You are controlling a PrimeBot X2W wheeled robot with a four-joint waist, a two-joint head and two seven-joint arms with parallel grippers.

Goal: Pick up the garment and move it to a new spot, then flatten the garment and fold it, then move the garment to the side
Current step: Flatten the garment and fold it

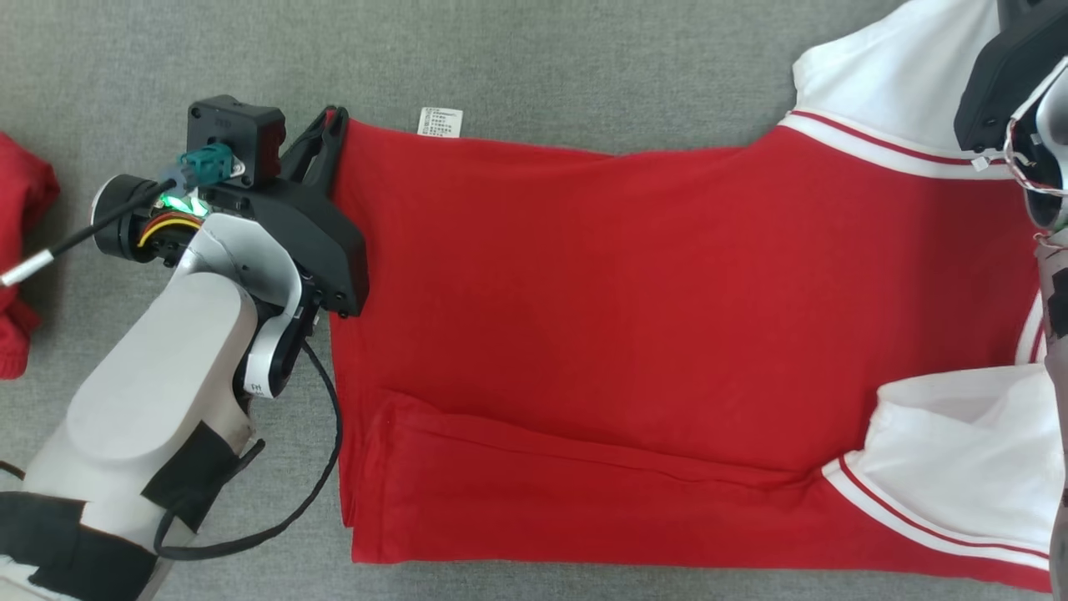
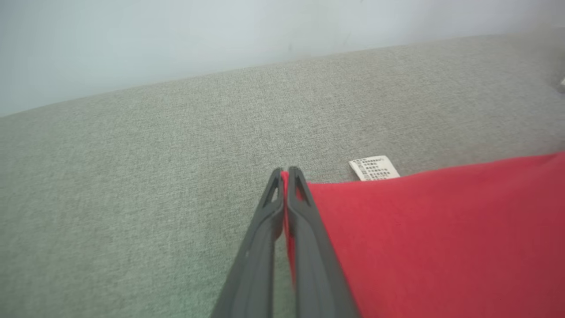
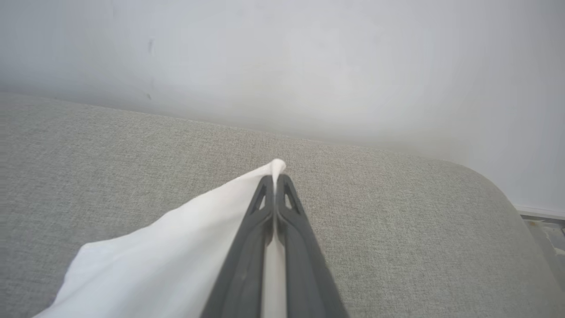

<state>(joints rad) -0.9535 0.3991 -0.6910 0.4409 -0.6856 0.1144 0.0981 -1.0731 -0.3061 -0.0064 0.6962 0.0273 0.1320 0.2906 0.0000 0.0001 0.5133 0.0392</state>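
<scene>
The left forearm (image 1: 158,392) rose from the lower left, wrist bent right. The left pincer (image 1: 334,117) was clamped on the garment's (image 1: 667,317) far red corner, near the label (image 1: 440,122). The garment lay spread on the grey surface (image 1: 584,67), its near edge folded over. The right pincer (image 3: 274,179) was closed on its white corner. Bare surface ran beyond to a pale wall (image 3: 282,66).

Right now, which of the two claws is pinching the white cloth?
The right gripper: it is shut on the white sleeve. The left gripper instead pinches a red corner beside the label.
</scene>
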